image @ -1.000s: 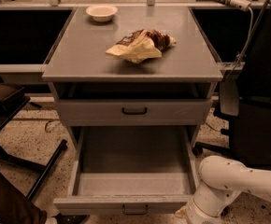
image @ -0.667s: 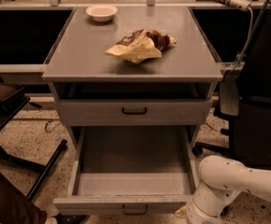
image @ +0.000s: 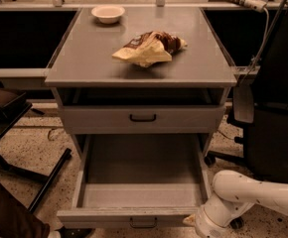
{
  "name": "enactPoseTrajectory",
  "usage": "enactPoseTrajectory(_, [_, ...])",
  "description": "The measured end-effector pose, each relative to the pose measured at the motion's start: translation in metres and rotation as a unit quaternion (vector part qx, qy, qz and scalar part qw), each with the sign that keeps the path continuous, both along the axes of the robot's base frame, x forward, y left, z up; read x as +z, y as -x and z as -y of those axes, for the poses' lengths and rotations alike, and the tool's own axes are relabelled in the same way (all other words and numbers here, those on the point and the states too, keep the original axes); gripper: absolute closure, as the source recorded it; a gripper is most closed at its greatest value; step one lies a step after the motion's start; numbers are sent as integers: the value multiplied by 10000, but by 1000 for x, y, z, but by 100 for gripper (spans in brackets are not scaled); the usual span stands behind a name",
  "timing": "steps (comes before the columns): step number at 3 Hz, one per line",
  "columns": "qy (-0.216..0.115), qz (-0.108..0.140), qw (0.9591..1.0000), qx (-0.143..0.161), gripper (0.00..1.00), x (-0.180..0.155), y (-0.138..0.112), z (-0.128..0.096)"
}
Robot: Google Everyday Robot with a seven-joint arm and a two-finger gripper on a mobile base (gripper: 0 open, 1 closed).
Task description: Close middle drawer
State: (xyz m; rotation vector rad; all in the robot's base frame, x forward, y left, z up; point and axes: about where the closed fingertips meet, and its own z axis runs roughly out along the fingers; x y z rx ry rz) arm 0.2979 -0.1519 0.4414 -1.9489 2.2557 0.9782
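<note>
Middle drawer [image: 143, 168], where is it?

It is pulled far out of the grey cabinet [image: 134, 81], toward the bottom of the view. Its bare inside is in plain sight. Its low front, with the small dark pull [image: 143, 223], sits at the bottom edge.

And the drawer above it?

The top drawer [image: 99, 119] is in, or very nearly so. Its front sits just under the cabinet's top, with a dark handle [image: 143, 117] in the middle, and it overhangs the back of the open drawer.

Where is the gripper?

The gripper [image: 192, 221] is low at the right, just beside the right front corner of the middle drawer. It is at the end of the white arm [image: 263, 192], which comes in from the right edge. I cannot tell whether it touches the drawer front. I also cannot tell whether it is open or closed, or whether it has hold of anything.

What lies on top?

A crumpled snack bag [image: 149, 47] lies near the middle of the cabinet's top. A small white bowl [image: 108, 13] stands at the back left, well apart from the bag.

And around the cabinet?

A black office chair [image: 275, 128] stands close at the right, behind the arm. At the left, a dark stool leg [image: 49, 177] slants across the speckled floor [image: 25, 148].
</note>
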Motion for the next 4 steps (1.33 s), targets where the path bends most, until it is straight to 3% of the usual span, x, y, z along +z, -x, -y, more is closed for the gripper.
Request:
enactPoseTrajectory(1, [-89,61,9998,-183,0,-19,-13,2])
enactPoseTrajectory(2, [-214,304,9984,-418,0,-29,-23,5])
enactPoseTrajectory(3, [-539,605,9946,-653,0,-28,-38,4])
enactPoseTrajectory(4, [-711,772,9936,-412,0,-20,-56,-22])
